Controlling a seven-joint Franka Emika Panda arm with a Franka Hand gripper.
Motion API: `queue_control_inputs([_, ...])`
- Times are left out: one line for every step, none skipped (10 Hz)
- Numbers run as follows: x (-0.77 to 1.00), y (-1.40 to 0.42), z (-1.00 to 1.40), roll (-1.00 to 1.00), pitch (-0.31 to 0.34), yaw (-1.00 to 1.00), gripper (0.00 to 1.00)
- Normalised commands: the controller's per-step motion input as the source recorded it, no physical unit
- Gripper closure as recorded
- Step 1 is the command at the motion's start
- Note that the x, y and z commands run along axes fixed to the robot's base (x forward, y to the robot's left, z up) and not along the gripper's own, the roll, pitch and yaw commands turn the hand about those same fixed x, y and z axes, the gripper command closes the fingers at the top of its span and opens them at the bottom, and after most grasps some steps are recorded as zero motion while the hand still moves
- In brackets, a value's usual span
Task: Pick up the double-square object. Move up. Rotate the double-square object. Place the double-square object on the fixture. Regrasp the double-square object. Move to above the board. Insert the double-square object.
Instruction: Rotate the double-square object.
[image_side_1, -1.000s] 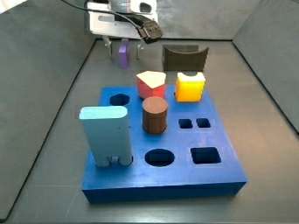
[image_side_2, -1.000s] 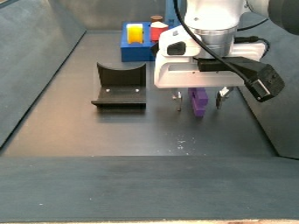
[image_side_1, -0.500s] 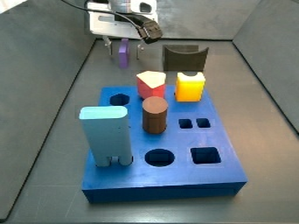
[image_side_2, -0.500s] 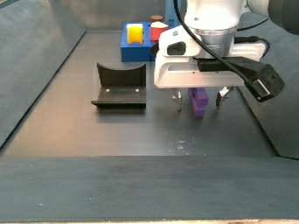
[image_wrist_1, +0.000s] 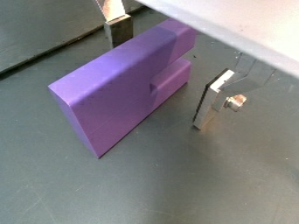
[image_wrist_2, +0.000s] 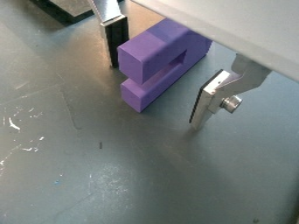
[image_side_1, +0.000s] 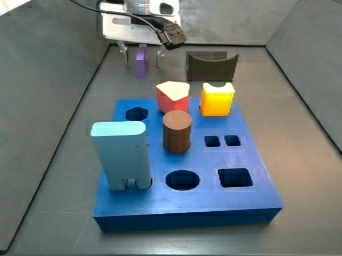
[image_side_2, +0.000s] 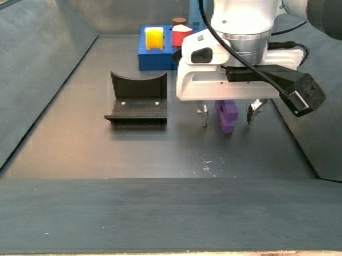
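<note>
Between the fingers in a wrist view, I see the double-square object (image_wrist_1: 128, 92) standing on the dark floor, a smooth matte purple slab with a notch cut in its edge; the gripper (image_wrist_1: 163, 74) is spread wide, one silver finger (image_wrist_1: 216, 101) clearly apart from the block.

In a wrist view I read the two square prongs on the double-square object (image_wrist_2: 162, 66), its long axis running parallel to the plates, with space left on the near plate's side.

In a side view the gripper (image_side_1: 139, 52) hangs low over the purple piece, beyond the blue board (image_side_1: 187, 165).

In a side view the fixture (image_side_2: 136, 97), dark and notched, sits well apart from the block (image_side_2: 229, 117). I judge a straight squeeze should catch it.
</note>
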Motion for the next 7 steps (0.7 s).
queue_control_inputs([0.02,0.02,-0.18,0.03,-0.007,0.00,0.00])
queue_control_inputs([0.02,0.02,-0.18,0.03,-0.007,0.00,0.00])
queue_control_inputs([0.02,0.02,-0.18,0.03,-0.007,0.00,0.00])
queue_control_inputs([0.02,0.02,-0.18,0.03,-0.007,0.00,0.00])
queue_control_inputs([0.02,0.02,-0.18,0.03,-0.007,0.00,0.00])
queue_control_inputs([0.02,0.02,-0.18,0.03,-0.007,0.00,0.00])
queue_control_inputs([0.02,0.02,-0.18,0.03,-0.007,0.00,0.00])
